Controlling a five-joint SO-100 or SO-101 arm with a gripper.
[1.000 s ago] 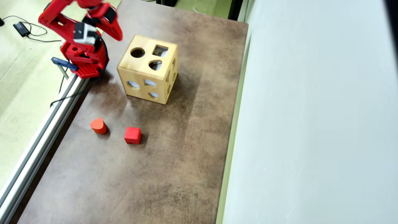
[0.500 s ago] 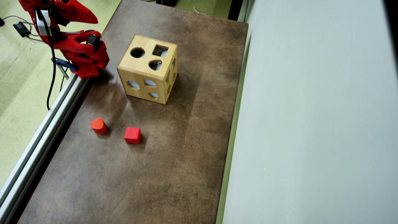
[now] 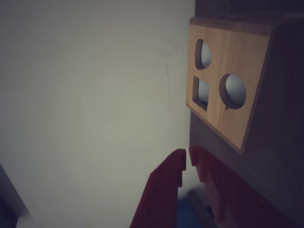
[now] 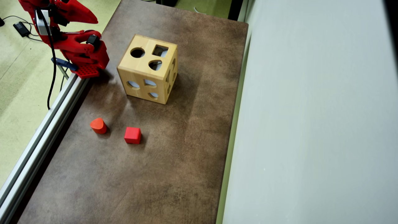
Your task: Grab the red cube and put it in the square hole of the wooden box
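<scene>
The red cube [image 4: 132, 135] lies on the brown table in the overhead view, below the wooden box [image 4: 140, 64]. The box's top face carries the square hole [image 4: 160, 50], a round hole and a teardrop hole. My red gripper [image 4: 94, 21] is folded back at the top left, well away from box and cube. In the wrist view the gripper [image 3: 186, 154] is shut with nothing between its tips. There the wooden box [image 3: 247, 61] fills the right side, with the square hole [image 3: 202, 92] showing. The cube is out of the wrist view.
A red rounded teardrop block [image 4: 98, 125] sits left of the cube. An aluminium rail [image 4: 40, 133] runs along the table's left edge, beside the arm's base [image 4: 87, 63]. A pale wall [image 4: 311, 124] borders the table [image 4: 174, 155] on the right.
Since one second ago the arm has swung back to the left, away from the wooden box. Over the last half second nothing has moved.
</scene>
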